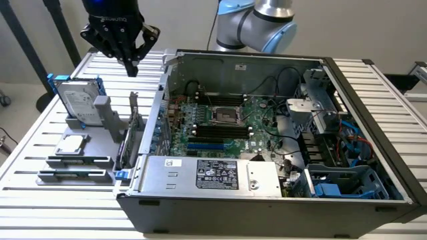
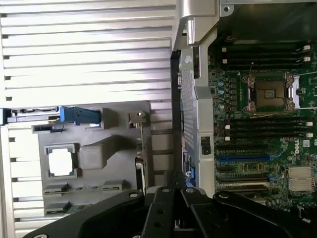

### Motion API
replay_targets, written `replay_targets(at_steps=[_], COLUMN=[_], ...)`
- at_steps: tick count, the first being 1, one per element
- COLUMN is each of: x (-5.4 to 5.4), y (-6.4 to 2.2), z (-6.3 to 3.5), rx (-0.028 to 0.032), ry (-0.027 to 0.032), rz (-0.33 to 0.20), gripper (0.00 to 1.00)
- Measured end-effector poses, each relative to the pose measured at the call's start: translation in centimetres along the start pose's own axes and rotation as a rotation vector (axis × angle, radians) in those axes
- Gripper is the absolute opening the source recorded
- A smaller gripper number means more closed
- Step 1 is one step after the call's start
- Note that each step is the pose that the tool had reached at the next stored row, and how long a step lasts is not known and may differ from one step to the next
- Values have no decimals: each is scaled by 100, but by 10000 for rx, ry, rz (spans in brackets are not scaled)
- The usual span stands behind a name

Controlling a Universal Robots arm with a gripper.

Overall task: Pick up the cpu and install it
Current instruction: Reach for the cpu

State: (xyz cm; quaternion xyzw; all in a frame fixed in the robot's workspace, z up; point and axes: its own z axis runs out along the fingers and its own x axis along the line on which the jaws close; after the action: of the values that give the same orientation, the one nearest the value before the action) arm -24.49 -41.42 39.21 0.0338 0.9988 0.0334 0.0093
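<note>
Currently: pincer (image 1: 132,64) clenched, empty, hovering; cpu (image 1: 71,144) in grey holder (image 1: 99,137), seven o'clock of it. Risk: descending clenched, it could strike chip; misaligned seating could bend socket (image 1: 225,116) pins.

"Robotiq" on the hand (image 1: 133,69); power-supply label (image 1: 217,174) illegible
</note>
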Motion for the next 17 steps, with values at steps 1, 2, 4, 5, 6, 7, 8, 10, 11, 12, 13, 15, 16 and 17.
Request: replay_targets(at_steps=[1,2,4,5,6,7,8,10,11,12,13,15,16,17], x=[47,92,181,230,274,319,365,461,506,552,599,690,737,783], y=[-3,-6,-10,-11,-10,-5,3,22,32,43,54,76,87,98], z=[-1,-2,-3,-4,-4,-2,2,15,24,34,45,68,79,91], rx=[-1,-3,-5,-5,-6,-5,-6,-6,-6,-5,-6,-7,-7,-7], ry=[0,0,0,0,0,0,0,0,-1,-3,-5,-10,-12,-14], rz=[-1,-1,0,0,-1,-1,-1,-1,-1,-1,0,-1,-1,-1], gripper=[11,11,11,11,11,11,11,11,11,11,11,11,11,11])
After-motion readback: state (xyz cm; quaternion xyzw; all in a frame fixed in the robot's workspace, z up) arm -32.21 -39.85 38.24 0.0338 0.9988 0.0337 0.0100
